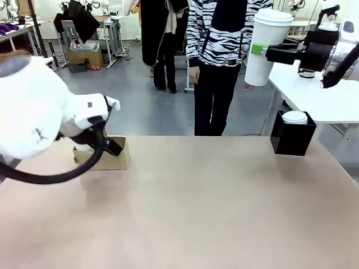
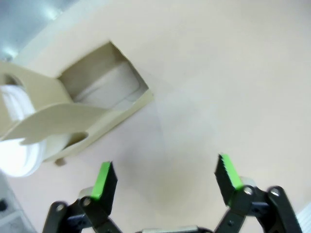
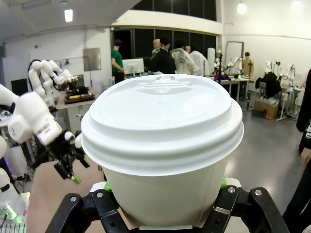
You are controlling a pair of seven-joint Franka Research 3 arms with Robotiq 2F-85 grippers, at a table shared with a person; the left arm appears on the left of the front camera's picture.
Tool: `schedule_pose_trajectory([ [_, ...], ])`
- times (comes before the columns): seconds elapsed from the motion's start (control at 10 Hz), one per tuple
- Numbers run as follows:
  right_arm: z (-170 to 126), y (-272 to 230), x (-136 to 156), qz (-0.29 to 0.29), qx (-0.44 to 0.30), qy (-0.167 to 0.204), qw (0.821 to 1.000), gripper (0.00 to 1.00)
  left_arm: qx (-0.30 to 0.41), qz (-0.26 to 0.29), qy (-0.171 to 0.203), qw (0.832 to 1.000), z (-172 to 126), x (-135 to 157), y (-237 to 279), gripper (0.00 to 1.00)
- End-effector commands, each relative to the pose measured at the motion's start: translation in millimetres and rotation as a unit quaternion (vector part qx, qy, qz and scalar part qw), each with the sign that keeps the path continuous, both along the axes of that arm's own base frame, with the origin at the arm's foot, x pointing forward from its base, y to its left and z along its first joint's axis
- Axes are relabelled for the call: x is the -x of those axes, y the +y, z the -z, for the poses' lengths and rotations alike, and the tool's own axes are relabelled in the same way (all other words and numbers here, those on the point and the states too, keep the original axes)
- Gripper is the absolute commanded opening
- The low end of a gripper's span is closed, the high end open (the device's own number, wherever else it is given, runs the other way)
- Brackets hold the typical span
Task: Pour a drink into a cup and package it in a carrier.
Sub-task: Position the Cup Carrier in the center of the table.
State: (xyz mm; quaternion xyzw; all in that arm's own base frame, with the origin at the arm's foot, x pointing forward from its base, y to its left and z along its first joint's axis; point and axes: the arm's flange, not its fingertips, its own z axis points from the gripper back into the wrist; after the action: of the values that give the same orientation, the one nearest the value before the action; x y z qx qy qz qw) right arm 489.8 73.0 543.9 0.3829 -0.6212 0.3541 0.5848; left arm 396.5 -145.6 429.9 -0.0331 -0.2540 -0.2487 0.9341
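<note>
My right gripper (image 1: 260,50) is shut on a white paper cup (image 1: 268,42) with a white lid, holding it upright high over the table's far right. In the right wrist view the cup (image 3: 163,145) sits between my right gripper's (image 3: 165,194) black fingers. The lid hides any drink. The brown cardboard carrier (image 1: 116,161) stands at the table's left. My left gripper (image 1: 112,148) hovers right beside it, open and holding nothing. The left wrist view shows my left gripper (image 2: 165,179) over bare table, with the carrier (image 2: 104,114) to the upper left and a round white thing (image 2: 17,155) in one slot.
A black square box (image 1: 291,140) with a white lid on top stands at the table's far right edge. A person in a striped top (image 1: 219,33) stands beyond the far edge. A white side table (image 1: 314,98) is at the right.
</note>
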Motion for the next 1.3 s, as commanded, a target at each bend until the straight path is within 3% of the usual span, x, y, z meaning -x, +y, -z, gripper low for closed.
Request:
schedule_pose_trajectory([
  [0.0, -4, 2, -3, 0.008, 0.003, -0.006, 1.000, 0.80, 0.008, -0.044, 0.032, 0.998, -58, 8, 3, 1.00],
  [0.3, -4, 2, -3, 0.008, 0.003, -0.006, 1.000, 0.80, -0.001, -0.106, 0.058, 0.993, -135, -1, -2, 1.00],
  [0.5, -4, 2, -3, 0.008, 0.003, -0.006, 1.000, 0.80, -0.019, -0.167, 0.080, 0.982, -160, -34, -8, 1.00],
  [0.9, -4, 2, -3, 0.008, 0.003, -0.006, 1.000, 0.80, -0.018, -0.258, 0.131, 0.957, -147, -113, 10, 1.00],
  [1.2, -4, 2, -3, 0.008, 0.003, -0.006, 1.000, 0.80, -0.008, -0.277, 0.155, 0.948, -115, -144, 25, 1.00],
])
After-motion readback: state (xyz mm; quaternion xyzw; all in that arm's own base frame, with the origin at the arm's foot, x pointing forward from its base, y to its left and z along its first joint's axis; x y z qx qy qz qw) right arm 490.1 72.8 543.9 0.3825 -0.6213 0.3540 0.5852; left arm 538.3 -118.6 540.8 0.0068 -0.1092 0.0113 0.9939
